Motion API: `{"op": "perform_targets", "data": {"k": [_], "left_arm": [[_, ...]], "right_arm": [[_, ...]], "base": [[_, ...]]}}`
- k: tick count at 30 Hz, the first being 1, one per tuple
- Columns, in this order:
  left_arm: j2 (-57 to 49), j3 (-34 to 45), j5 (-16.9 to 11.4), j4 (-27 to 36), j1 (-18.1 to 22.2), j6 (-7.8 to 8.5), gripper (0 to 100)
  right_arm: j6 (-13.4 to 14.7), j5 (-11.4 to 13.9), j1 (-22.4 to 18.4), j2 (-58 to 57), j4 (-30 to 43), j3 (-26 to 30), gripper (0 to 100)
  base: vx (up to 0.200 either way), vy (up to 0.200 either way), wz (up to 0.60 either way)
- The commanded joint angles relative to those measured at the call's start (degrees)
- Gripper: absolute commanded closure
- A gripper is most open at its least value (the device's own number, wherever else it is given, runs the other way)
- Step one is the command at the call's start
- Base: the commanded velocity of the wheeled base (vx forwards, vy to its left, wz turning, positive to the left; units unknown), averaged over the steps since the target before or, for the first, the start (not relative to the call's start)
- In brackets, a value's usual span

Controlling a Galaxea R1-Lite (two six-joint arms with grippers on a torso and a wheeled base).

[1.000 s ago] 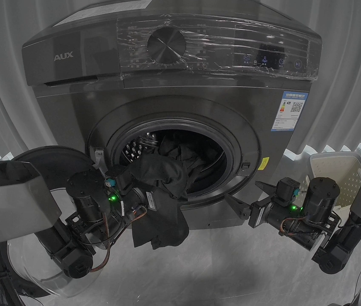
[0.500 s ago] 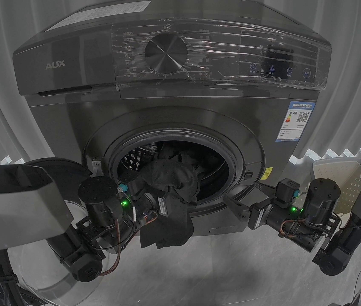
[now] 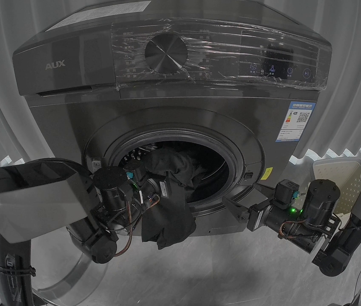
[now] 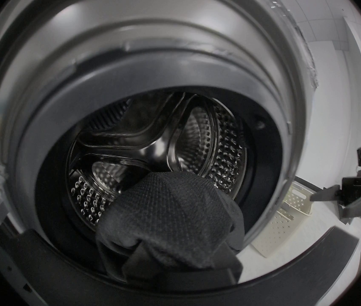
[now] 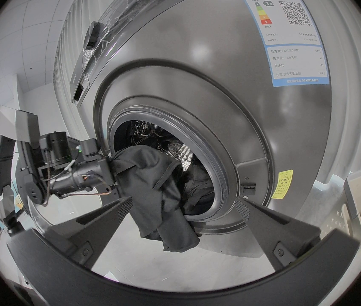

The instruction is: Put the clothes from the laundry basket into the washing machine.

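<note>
At the drum mouth (image 3: 236,150), left tool (image 5: 113,168) grips black garment (image 3: 167,217); right tool (image 3: 241,192) gapes wide.

It looked like a staged laundry corner in a test room rather than a home. A front-loading washer (image 3: 167,107) stood on a grey floor (image 3: 231,273) against a pleated curtain (image 3: 2,86), with plastic wrap (image 3: 214,43) over its panel (image 3: 274,64) and an energy label (image 3: 296,122) on its front. A white basket (image 3: 346,179) stood beside it, under a panelled ceiling (image 5: 27,26).

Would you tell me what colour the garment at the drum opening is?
The garment is black; clearest in right wrist view.
</note>
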Motion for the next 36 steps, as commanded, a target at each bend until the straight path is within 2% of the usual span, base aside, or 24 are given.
{"op": "perform_targets", "data": {"k": [1, 6, 13, 18, 29, 33, 36], "left_arm": [[6.53, -7.97, -1.28, 0.12, 2.7, -0.26, 100], [7.94, -10.17, -1.63, 2.23, 3.14, -0.17, 100], [10.84, -18.43, -2.33, 6.98, 4.01, -0.35, 100], [14.35, -29.06, -2.33, 12.96, 3.57, -1.41, 100], [23.14, -44.27, -1.72, 19.72, 3.57, -1.49, 100], [27.36, -52.79, -1.54, 23.24, 3.66, -1.58, 100], [31.49, -64.22, -0.22, 28.69, 4.01, -1.58, 100]], "right_arm": [[0.06, 0.0, 0.14, 0.35, -0.1, 0.19, 0], [0.06, 0.0, 0.14, 0.35, -0.1, 0.19, 0], [0.06, 0.09, 0.23, 0.44, -0.1, 0.19, 0], [0.06, 0.09, 0.23, 0.44, -0.1, 0.27, 0], [0.06, 0.18, 0.23, 1.05, -0.1, 0.19, 0], [0.06, 0.27, 0.14, 1.14, -0.1, 0.19, 0], [0.06, 0.27, 0.23, 1.32, -0.1, 0.27, 0]], "base": [[0.0, 0.0, 0.0], [0.0, 0.0, 0.0], [0.0, 0.0, 0.0], [0.0, 0.0, 0.0], [0.0, 0.0, 0.0], [0.0, 0.0, 0.0], [0.0, 0.0, 0.0]]}}
